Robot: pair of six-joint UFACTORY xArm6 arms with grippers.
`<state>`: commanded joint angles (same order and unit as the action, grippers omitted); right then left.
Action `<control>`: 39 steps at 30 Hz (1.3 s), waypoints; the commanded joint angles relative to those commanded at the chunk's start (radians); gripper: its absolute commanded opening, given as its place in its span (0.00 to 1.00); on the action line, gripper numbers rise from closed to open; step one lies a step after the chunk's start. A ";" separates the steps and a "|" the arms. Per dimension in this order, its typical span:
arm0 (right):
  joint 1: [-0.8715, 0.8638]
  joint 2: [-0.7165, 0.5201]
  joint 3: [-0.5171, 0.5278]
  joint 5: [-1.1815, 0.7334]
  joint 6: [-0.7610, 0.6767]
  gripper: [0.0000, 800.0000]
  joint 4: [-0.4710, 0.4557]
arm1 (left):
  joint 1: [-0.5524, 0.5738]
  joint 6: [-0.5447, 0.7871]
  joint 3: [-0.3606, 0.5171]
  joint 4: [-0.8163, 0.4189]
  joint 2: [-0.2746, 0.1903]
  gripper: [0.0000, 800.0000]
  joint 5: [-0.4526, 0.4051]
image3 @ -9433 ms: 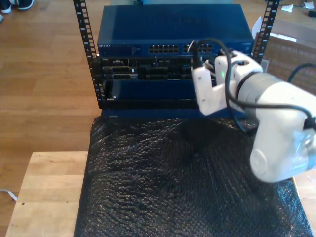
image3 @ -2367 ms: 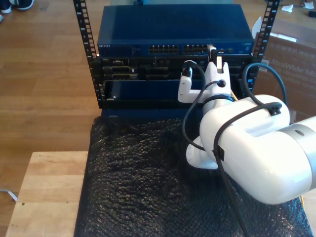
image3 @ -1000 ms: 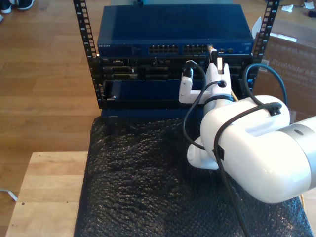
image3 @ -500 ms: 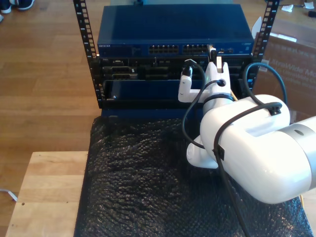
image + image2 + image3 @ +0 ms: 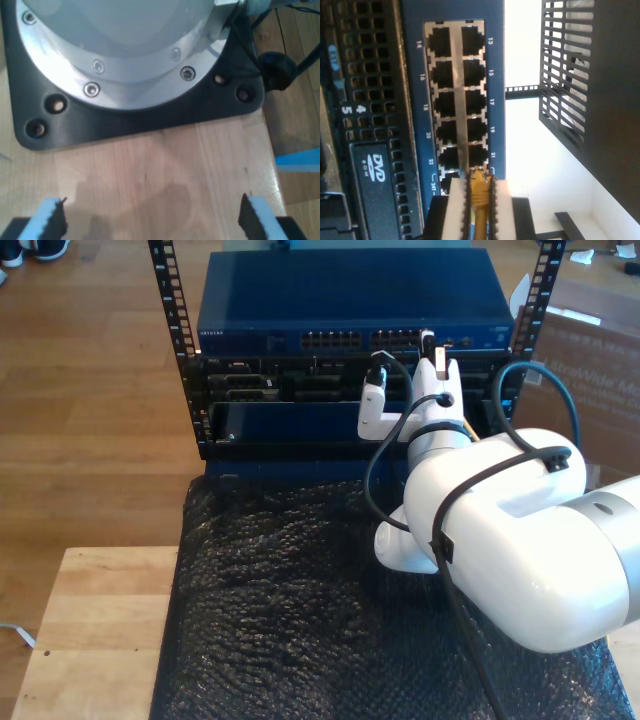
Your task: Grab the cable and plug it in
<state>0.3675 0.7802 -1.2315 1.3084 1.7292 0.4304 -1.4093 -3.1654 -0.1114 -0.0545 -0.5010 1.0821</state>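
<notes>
The yellow cable [image 5: 479, 194] is pinched between the white fingers [image 5: 454, 206] of my second gripper [image 5: 479, 202], which is shut on it. Its plug tip sits right at the last ports, numbered 23 and 24, of the blue switch's port block [image 5: 457, 95]; I cannot tell whether it is seated. In the exterior view my second gripper [image 5: 431, 348] is up against the right-hand ports of the blue switch [image 5: 340, 300]. My first gripper [image 5: 150, 220] is open, its blue-padded fingers [image 5: 50, 216] wide apart over a wooden surface [image 5: 165, 170], with nothing between them.
A black arm base plate [image 5: 140, 120] sits just ahead of my first gripper. Below the switch is a rack unit with a DVD drive [image 5: 375, 175]. Black rack posts [image 5: 170, 310] flank the switch. Black bubble wrap [image 5: 300, 610] covers the table [image 5: 100, 630]. A black vented panel [image 5: 570, 65] stands beside the switch.
My second gripper has moved forward with the cable, closer to the switch's right-hand ports. The arm body has swung into a new pose.
</notes>
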 joint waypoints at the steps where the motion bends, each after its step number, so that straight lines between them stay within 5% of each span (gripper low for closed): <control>1: 0.000 0.000 0.002 -0.002 0.000 0.00 0.000 | 0.000 0.000 0.000 0.000 0.000 1.00 0.000; 8: -0.003 -0.032 0.051 -0.005 -0.005 0.27 -0.002 | 0.000 0.000 0.000 0.000 0.000 1.00 0.000; 18: 0.046 -0.212 0.255 -0.074 -0.006 0.39 0.002 | 0.000 0.000 0.000 0.000 0.000 1.00 0.000; 27: 0.048 -0.476 0.523 -0.407 -0.003 0.80 0.002 | 0.000 0.000 0.000 0.000 0.000 1.00 0.000; 33: -0.060 -0.746 0.694 -0.611 0.017 0.86 -0.009 | 0.000 0.000 0.000 0.000 0.000 1.00 0.000; 39: -0.172 -0.944 0.772 -0.812 0.187 0.89 -0.018 | 0.000 0.000 0.000 0.000 0.000 1.00 0.000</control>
<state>0.1956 -0.1634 -0.4597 0.4967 1.9164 0.4120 -1.4093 -3.1654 -0.1114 -0.0545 -0.5010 1.0821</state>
